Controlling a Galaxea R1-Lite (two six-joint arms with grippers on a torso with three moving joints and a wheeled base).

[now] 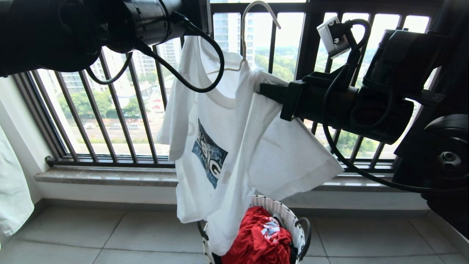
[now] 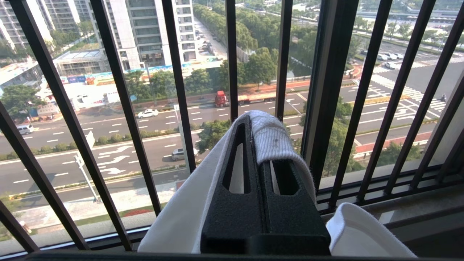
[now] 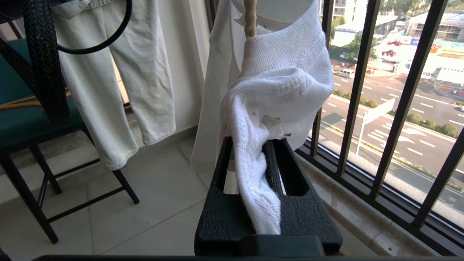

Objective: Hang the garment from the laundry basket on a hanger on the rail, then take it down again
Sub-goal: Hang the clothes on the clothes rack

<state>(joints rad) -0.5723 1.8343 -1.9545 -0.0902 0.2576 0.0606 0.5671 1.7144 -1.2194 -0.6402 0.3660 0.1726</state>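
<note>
You have the window bars point(image 1: 110, 121) filling the background, with the floor point(image 1: 110, 234) tiled below the sill point(image 1: 102, 176). The shirt point(image 1: 227, 146) hangs in the air in front of those bars, held up between both arms, its blue graphic facing you and its hem dropping down to the basket point(image 1: 289, 220). The basket sits on the floor just under the shirt, with a red garment point(image 1: 260, 242) heaped inside it.

Your right end effector point(image 1: 262, 91) reaches in from the right and is clamped on the shirt's shoulder beside the collar; in the right wrist view its jaws are pinched together on a bunched fold of ribbed white fabric. Your left end effector point(image 2: 259, 123) is up at the shirt's other shoulder, hidden behind the arm in the head view; in the left wrist view its jaws are pressed together on the shirt's edge, with fabric draped over one tip.

The hanger point(image 1: 253, 22) is threaded through the collar, its hook standing up above the neckline. You cannot see whether that hook rests on anything. White trousers point(image 3: 108, 79) hang off to the robot's left, beside a chair point(image 3: 29, 137).
</note>
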